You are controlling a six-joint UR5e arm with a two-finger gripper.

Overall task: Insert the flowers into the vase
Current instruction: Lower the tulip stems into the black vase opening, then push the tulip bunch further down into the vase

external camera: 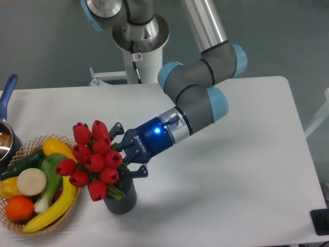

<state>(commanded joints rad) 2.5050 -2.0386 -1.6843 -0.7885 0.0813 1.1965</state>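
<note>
At the far left edge a blue-handled pot (6, 121) sits on the white table (241, 170), and just beside it a woven basket (31, 226) holds toy produce, including a banana (54, 208), an orange (19, 208) and a cucumber (20, 163). To the right of the basket, the flowers (95, 159), a tight bunch of glossy red tulip buds, lean left over the basket rim, with their green stems reaching down into the mouth of the vase (121, 195), a dark ribbed cylinder standing upright on the table. The gripper (126, 157) meets the bunch at stem level from the right; its fingers are spread only narrowly around the stems, though the buds hide the contact, so whether it grips or merely brackets them cannot be told. By judgement the bunch is light and top-heavy, with smooth buds that look slippery and liable to deform; the bundled stems below the buds are the firmer place to hold. The vase appears small and light, so sideways force on the stems could tip it.
</note>
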